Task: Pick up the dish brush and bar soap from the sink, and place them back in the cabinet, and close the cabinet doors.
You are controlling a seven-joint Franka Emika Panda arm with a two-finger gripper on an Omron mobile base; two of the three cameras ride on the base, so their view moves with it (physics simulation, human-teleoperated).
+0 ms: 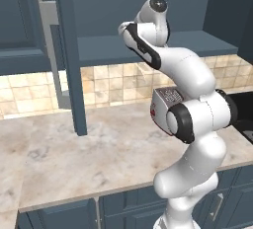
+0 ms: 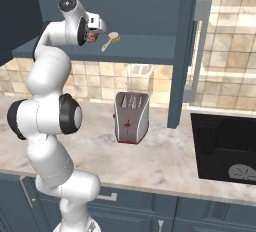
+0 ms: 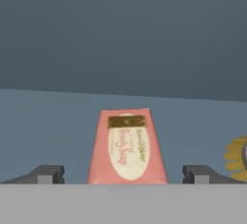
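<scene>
Hand view: soap set on the cabinet shelf

The bar soap (image 3: 128, 147) is seen lying on the cabinet (image 3: 58, 121) shelf at lower centre, between the widely spread end effector (image 3: 124, 174) fingers, untouched. The dish brush (image 2: 112, 40) is seen on the shelf, upper centre of the right base view.

Arm reared upright off base, elbow bent, forearm reaching toward 12 o'clock at shelf height. Gripper (image 3: 123, 174) held level, jaws spread wide, fingertips (image 3: 48, 174) well apart, clamping nothing.
</scene>
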